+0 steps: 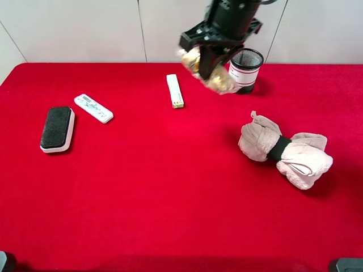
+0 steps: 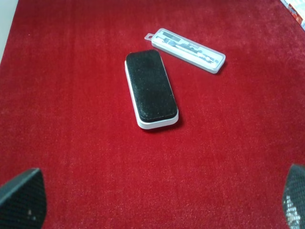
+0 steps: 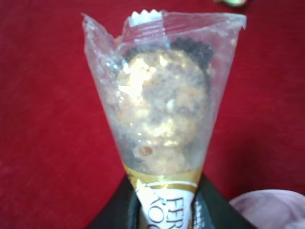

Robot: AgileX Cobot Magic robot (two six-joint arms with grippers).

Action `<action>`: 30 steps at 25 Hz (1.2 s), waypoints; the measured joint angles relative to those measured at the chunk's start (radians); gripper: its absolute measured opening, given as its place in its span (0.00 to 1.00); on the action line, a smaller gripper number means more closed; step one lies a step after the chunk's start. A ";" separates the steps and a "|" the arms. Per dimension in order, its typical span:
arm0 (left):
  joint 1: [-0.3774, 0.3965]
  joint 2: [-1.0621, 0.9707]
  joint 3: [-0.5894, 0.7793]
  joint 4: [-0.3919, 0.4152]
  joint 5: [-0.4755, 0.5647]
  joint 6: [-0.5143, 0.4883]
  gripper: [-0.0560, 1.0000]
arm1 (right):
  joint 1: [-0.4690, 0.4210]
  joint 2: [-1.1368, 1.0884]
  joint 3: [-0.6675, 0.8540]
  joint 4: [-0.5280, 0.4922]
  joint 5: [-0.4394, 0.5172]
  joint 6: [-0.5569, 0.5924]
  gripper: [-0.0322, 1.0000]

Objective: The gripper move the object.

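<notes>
Right gripper (image 1: 217, 52): my jaws are clamped on the lower, gold-banded end of a clear plastic packet of gold-foiled chocolates (image 1: 209, 72), and the packet's sealed end points away from the wrist. The packet (image 3: 161, 109) is held off the red felt-covered table (image 1: 170, 204), towards the far side. In the high view it overlaps the left side of a black mesh pen cup with a white label (image 1: 248, 68). A pink cloth bundle cinched by a black band (image 1: 283, 150) lies well apart, on the right. A slim white stick-shaped box (image 1: 174, 90) lies left of the packet. Left gripper (image 2: 157, 200): my jaws stand wide apart, holding nothing, above bare felt. Ahead of them lies a white block eraser with a black pad (image 2: 151, 89), with a clear flat plastic case (image 2: 185, 50) just beside it, not touching.
</notes>
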 joint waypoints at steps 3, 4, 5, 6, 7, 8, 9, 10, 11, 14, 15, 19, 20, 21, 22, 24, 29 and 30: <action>0.000 0.000 0.000 0.000 0.000 0.000 0.98 | -0.081 0.000 0.000 0.001 -0.027 0.000 0.16; 0.000 0.000 0.000 0.000 0.000 0.000 0.98 | -0.111 0.001 0.000 0.001 -0.035 0.000 0.16; 0.000 0.000 0.000 0.000 0.000 0.000 0.98 | -0.140 0.002 0.000 0.001 -0.043 0.000 0.16; 0.000 0.000 0.000 0.000 0.000 0.000 0.98 | -0.170 0.002 0.000 0.000 -0.048 0.001 0.16; 0.000 0.000 0.000 0.000 0.000 0.000 0.98 | -0.193 0.005 0.000 0.000 -0.051 0.002 0.16; 0.000 0.000 0.000 0.000 0.000 0.000 0.98 | -0.221 0.007 0.000 0.000 -0.058 0.003 0.16; 0.000 0.000 0.000 0.000 0.000 0.000 0.98 | -0.246 0.012 0.000 0.000 -0.069 0.004 0.16; 0.000 0.000 0.000 0.000 0.000 0.000 0.98 | -0.267 0.020 -0.001 0.000 -0.077 0.004 0.16; 0.000 0.000 0.000 0.000 0.000 0.000 0.98 | -0.291 0.027 -0.001 0.000 -0.087 0.004 0.16; 0.000 0.000 0.000 0.000 0.000 0.000 0.98 | -0.352 0.067 -0.001 0.001 -0.122 0.005 0.16; 0.000 0.000 0.000 0.000 0.000 0.000 0.98 | -0.371 0.081 -0.001 0.002 -0.130 0.007 0.16; 0.000 0.000 0.000 0.000 0.000 0.000 0.98 | -0.440 0.136 -0.001 0.004 -0.176 0.007 0.16; 0.000 0.000 0.000 0.000 0.000 0.000 0.98 | -0.457 0.148 -0.001 0.007 -0.186 0.007 0.16; 0.000 0.000 0.000 0.000 0.000 0.000 0.98 | -0.470 0.159 -0.001 0.012 -0.198 0.008 0.16; 0.000 0.000 0.000 0.000 0.000 0.000 0.98 | -0.484 0.167 -0.001 0.016 -0.207 0.008 0.16; 0.000 0.000 0.000 0.000 0.000 0.000 0.98 | -0.508 0.183 -0.001 0.019 -0.233 0.009 0.16; 0.000 0.000 0.000 0.000 0.000 0.000 0.98 | -0.546 0.218 -0.001 0.025 -0.296 0.009 0.16; 0.000 0.000 0.000 0.000 0.000 0.000 0.98 | -0.548 0.227 -0.001 0.025 -0.307 0.009 0.16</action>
